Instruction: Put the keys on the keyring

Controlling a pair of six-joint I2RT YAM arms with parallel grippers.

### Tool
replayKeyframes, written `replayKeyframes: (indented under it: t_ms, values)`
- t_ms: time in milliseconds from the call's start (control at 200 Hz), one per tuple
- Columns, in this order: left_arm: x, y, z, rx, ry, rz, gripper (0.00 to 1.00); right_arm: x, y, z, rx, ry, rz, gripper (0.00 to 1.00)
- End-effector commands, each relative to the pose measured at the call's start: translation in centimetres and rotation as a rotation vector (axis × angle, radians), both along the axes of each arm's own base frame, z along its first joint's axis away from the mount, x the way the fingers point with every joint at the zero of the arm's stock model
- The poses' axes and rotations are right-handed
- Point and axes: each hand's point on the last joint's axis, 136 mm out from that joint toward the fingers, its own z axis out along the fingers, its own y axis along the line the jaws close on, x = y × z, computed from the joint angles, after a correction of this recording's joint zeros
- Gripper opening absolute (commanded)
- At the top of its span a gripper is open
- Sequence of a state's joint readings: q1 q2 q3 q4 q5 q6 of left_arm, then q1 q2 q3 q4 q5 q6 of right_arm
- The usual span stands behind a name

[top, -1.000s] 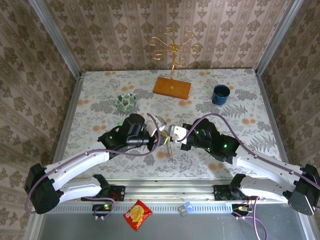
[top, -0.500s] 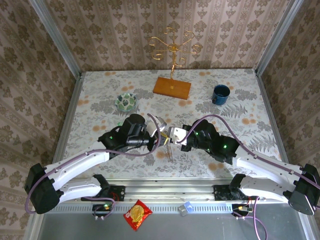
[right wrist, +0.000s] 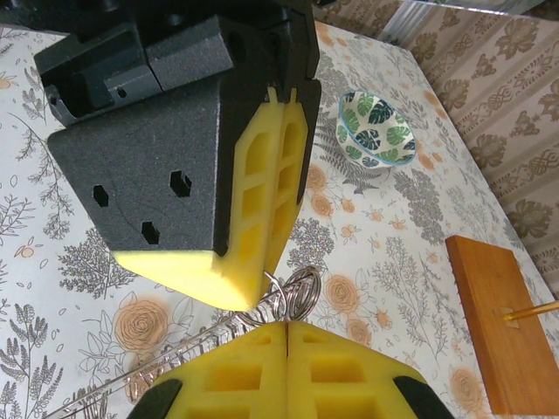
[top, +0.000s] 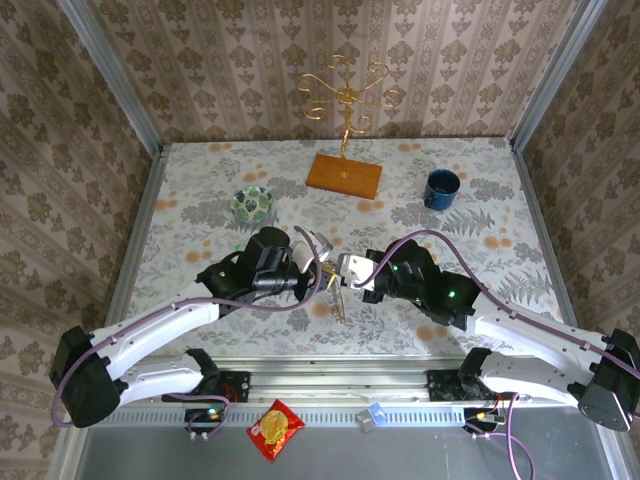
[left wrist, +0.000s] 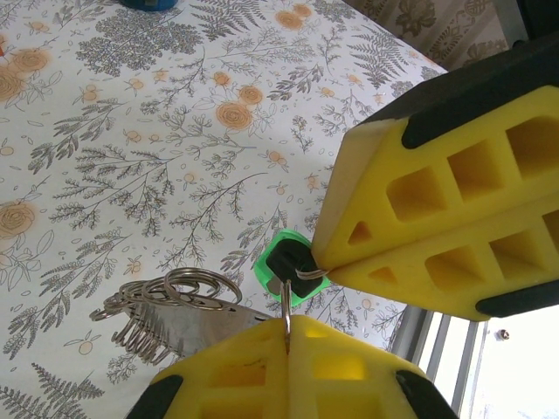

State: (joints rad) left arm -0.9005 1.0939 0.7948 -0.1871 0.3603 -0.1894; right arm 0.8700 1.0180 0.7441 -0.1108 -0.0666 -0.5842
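Above the middle of the table my left gripper (top: 318, 266) and right gripper (top: 346, 271) meet tip to tip. In the left wrist view my left gripper (left wrist: 288, 321) is shut on the edge of a thin grey ring, the keyring (left wrist: 286, 301). A long silvery strip lined with wire rings hangs to the left. My right gripper (left wrist: 325, 262) is shut on a small wire loop of a green-headed key (left wrist: 271, 256), which touches the ring. In the right wrist view my right gripper (right wrist: 286, 325) is shut under coiled rings (right wrist: 295, 292), and the left gripper (right wrist: 262, 288) is just above them.
A green-white patterned bowl (top: 253, 204) stands at the back left and a blue mug (top: 441, 187) at the back right. A wooden base with a gold stand (top: 344, 175) is at the back centre. A red snack packet (top: 275, 430) lies below the table's front edge.
Both grippers stay shut and tip to tip. The right gripper has not moved; the hanging strip has barely shifted.
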Motion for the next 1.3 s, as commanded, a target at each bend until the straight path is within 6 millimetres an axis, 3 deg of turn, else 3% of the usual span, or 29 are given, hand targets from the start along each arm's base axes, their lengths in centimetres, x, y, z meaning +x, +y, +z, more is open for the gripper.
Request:
replayKeyframes:
  t_ms: [0,1095,1275,1295]
  values:
    - [0.6,-0.6,2.3,-0.066,-0.019,0.008,0.0,0.4,-0.2,0.1,-0.001,-0.031,-0.031,0.0]
    - [1.0,-0.6,2.5,-0.082,-0.015,0.028,0.0,-2.3,0.7,-1.7,-0.027,0.085,0.087,0.0]
    - [1.1,-0.8,3.3,-0.12,-0.057,0.018,0.0,-2.9,1.3,-1.6,0.01,0.129,0.111,0.0]
    - [1.1,-0.8,3.4,-0.125,-0.068,0.015,0.0,-3.0,1.3,-1.6,0.013,0.136,0.111,0.06]
